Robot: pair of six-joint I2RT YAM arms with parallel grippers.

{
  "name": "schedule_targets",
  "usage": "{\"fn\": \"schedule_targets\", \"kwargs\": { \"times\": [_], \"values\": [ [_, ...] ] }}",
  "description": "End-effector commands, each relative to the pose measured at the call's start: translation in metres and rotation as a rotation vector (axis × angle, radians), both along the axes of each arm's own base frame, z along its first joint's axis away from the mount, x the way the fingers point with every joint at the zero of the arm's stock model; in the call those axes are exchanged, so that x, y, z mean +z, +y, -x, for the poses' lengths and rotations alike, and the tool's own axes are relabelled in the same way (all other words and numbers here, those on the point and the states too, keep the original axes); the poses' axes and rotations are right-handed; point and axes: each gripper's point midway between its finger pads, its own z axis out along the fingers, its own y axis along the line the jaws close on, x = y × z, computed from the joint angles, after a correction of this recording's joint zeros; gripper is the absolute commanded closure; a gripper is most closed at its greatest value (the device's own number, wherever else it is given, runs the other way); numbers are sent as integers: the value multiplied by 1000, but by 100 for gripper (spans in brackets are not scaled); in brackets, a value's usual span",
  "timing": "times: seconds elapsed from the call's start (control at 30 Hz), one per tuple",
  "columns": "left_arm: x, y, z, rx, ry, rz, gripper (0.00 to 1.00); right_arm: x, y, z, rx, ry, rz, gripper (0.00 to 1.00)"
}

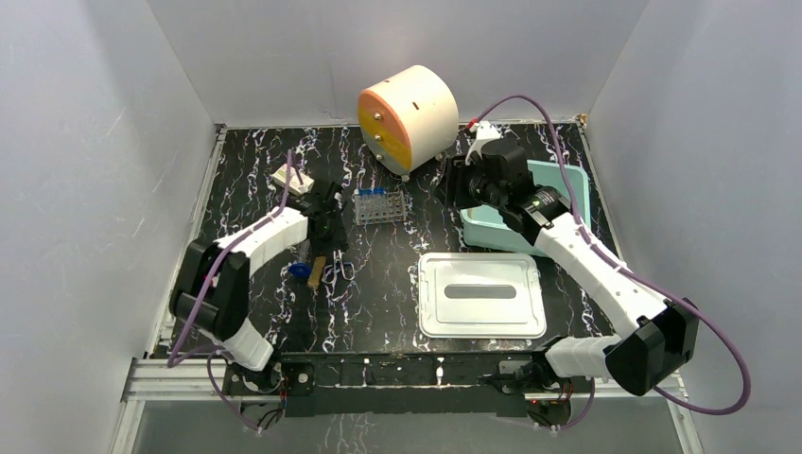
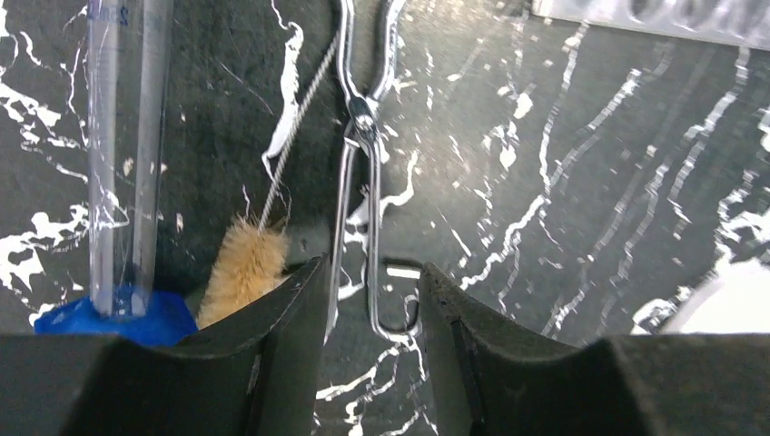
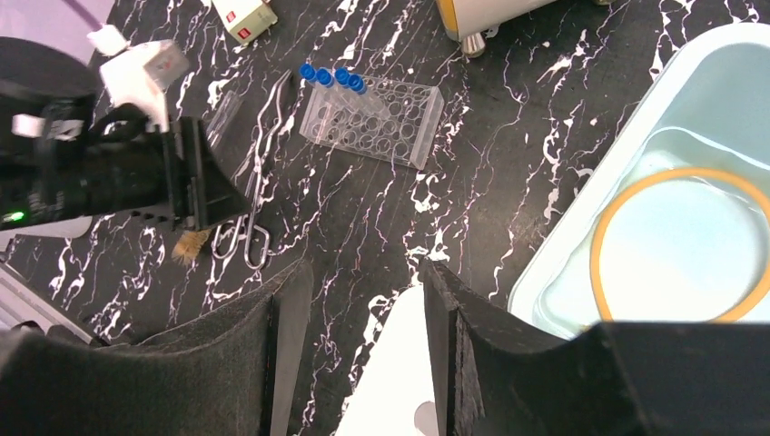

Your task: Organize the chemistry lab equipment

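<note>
Tongs of bright metal (image 2: 361,118) lie on the black marbled table (image 2: 563,182). Their handle loops sit between the fingers (image 2: 295,318) of the left gripper (image 2: 368,313). Its jaws stand part-way apart, and whether they press on the loops cannot be told. Just left of the tongs lie a wire-stemmed brush with tan bristles (image 2: 243,268) and a clear blue-capped tube (image 2: 127,136). The right gripper (image 3: 363,336), jaws apart and empty, hovers high beside the teal plastic tub. A tan rubber-tubing coil (image 3: 596,247) lies in the teal plastic tub (image 3: 581,209). A small clear tube rack (image 3: 372,113), holding blue-capped tubes (image 3: 327,77), stands near the tongs.
</note>
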Motion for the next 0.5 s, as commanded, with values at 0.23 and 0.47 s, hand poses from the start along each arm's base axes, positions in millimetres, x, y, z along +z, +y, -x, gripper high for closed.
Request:
{"fn": "schedule_targets", "kwargs": {
  "times": [0.23,0.47],
  "values": [
    [-15,7,-40,-46,-7,-108,55,16,4,18,31,-24,-115,43],
    [-30,16,-40,-53,24,-161,57,18,2,23,33,-35,-126,42]
  ]
}}
